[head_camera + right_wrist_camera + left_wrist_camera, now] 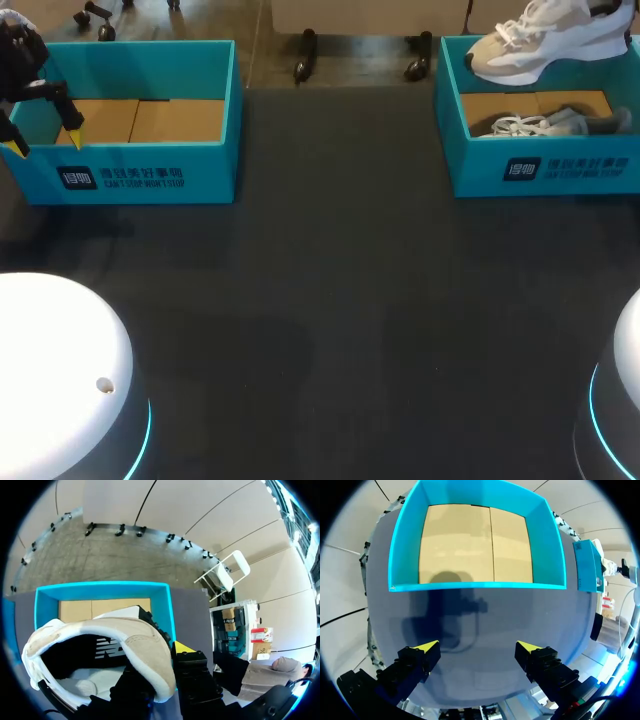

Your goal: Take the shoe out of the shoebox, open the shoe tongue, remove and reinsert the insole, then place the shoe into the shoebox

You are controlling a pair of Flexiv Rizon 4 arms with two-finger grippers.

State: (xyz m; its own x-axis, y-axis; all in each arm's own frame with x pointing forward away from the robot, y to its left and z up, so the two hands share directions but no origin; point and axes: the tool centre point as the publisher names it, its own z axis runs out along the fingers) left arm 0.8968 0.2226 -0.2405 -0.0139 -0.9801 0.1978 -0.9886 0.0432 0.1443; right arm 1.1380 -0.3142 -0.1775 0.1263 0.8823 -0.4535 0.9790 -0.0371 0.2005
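**Item:** sneaker (545, 45), white and beige. It has a thick white sole, white laces and a padded collar. The right wrist view shows a dark lining inside the opening.

**Location:** in the air over the right shoebox (540, 170), above its rim, toe lower than heel.

**Holder:** right claw (167, 652), clamped on the collar wall. One yellow tip shows outside the padding. The other finger is hidden inside the shoe, so I judge the grip from the way the sneaker hangs from it.

**Step in hand, as I read it:** putting the shoe into the box.
- Lower it into the right shoebox, the sole clear of the teal wall.
- Keep it over the box on the way down.
- Set it down in the box beside the other sneaker.
- Move steadily, because a grip on one edge of the collar lets the shoe swing.

**Also in that box:** second sneaker (540, 122), grey-white, lying on the cardboard floor. Its laces could snag the shoe being put in.

**Other arm:** left claw (477, 647), spread wide and holding nothing. It hovers just in front of the left shoebox (475, 586), which has teal walls and a cardboard floor.
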